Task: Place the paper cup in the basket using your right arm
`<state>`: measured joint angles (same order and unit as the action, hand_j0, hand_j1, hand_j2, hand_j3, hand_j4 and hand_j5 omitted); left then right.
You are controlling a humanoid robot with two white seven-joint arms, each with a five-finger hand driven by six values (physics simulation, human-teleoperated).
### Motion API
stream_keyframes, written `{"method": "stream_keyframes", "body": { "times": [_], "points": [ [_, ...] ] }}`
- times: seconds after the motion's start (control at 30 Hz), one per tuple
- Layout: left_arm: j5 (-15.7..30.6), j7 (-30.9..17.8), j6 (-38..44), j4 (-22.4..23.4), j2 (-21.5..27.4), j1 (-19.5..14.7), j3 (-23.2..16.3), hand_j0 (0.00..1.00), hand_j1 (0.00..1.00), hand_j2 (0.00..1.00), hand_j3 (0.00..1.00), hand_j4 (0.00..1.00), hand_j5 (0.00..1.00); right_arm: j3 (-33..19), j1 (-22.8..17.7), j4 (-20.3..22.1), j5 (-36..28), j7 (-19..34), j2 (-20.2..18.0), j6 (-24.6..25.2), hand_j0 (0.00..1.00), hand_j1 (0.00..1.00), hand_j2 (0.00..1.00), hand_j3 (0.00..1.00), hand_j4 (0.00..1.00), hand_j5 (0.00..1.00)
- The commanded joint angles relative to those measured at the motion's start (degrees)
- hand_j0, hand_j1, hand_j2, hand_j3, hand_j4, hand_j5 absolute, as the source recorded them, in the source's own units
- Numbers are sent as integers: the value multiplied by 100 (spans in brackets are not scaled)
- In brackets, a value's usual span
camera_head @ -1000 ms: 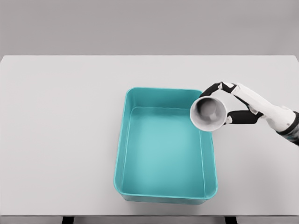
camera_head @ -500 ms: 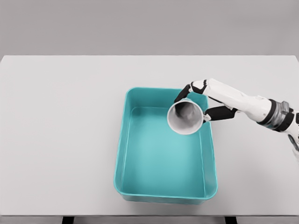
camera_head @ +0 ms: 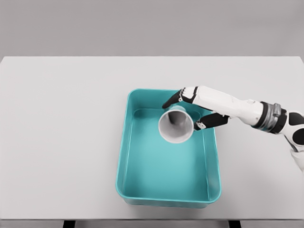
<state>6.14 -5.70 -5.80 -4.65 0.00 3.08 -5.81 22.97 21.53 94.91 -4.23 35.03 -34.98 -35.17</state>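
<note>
**Cup held over the basket**

So the right hand (camera_head: 192, 107) is wrapped around the paper cup (camera_head: 176, 127), dark fingers (camera_head: 172, 100) curling over the top side of it and the thumb (camera_head: 209, 122) pressing in from the lower right. The cup's tipped over so its open mouth faces the camera, you can see right down inside. It sits just right of the frame's centre, over the upper right part of the teal basket (camera_head: 122, 147), inside the rim line; can't tell if it's touching the floor of the basket. The white arm stretches off to the right edge of the frame, crossing the basket's right wall. Basket sits in the middle of the pale table (camera_head: 61, 133), long side running toward the bottom.
</note>
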Motion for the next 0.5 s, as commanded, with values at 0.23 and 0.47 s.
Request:
{"method": "stream_keyframes", "body": {
  "times": [0.23,0.47],
  "points": [
    [1,-1,0,-1,0,0,0,100,100,100,100,100,100,-29,9,195,10,-3,-97,17,98,98,98,98,98,98],
    [1,-1,0,-1,0,0,0,100,100,100,100,100,100,-503,9,186,-157,-3,-115,17,98,98,98,98,98,98]
  ]
}}
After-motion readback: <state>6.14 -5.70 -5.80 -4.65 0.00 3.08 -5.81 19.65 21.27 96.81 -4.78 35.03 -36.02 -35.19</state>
